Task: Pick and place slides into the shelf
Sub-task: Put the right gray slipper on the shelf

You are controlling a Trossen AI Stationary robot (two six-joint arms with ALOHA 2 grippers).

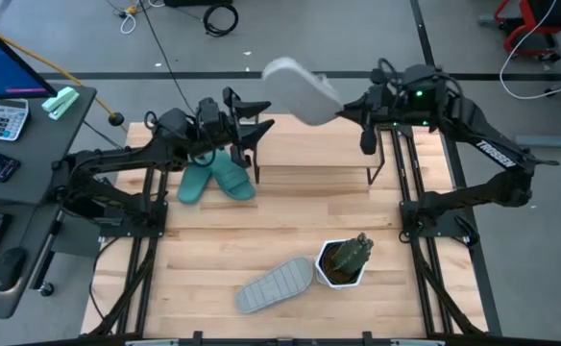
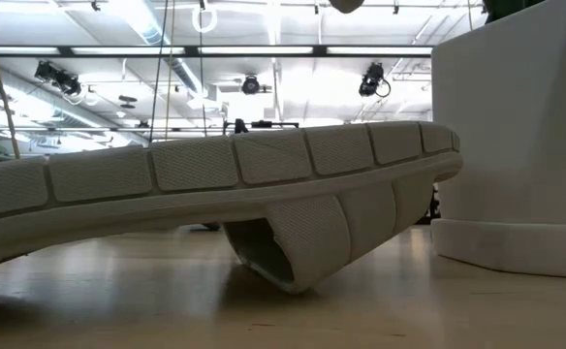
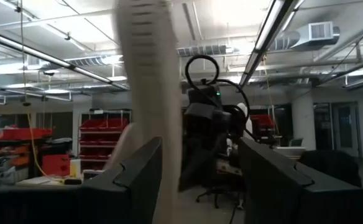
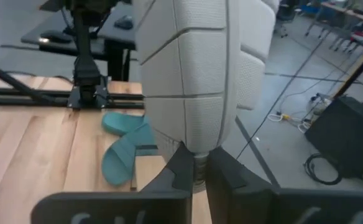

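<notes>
— Which step was it?
— Carrying: the right gripper (image 4: 197, 163) had its fingers pinched on a grey slide (image 1: 303, 89), aloft near the shelf (image 1: 314, 173).
— And the left gripper (image 1: 252, 120)?
— Fingers parted, empty — next came closing it on that slide.

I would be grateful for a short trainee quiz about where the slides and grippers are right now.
1. True or false: the right gripper is shut on a grey slide held above the shelf.
2. How many slides lie on the tabletop in front of the shelf? A) none B) one C) two
3. Fill in: the grey slide on the tabletop lies sole-up beside the ____.

Key:
1. True.
2. B; the two teal slides lie by the shelf's left end, near the open left gripper.
3. Potted plant.
</notes>
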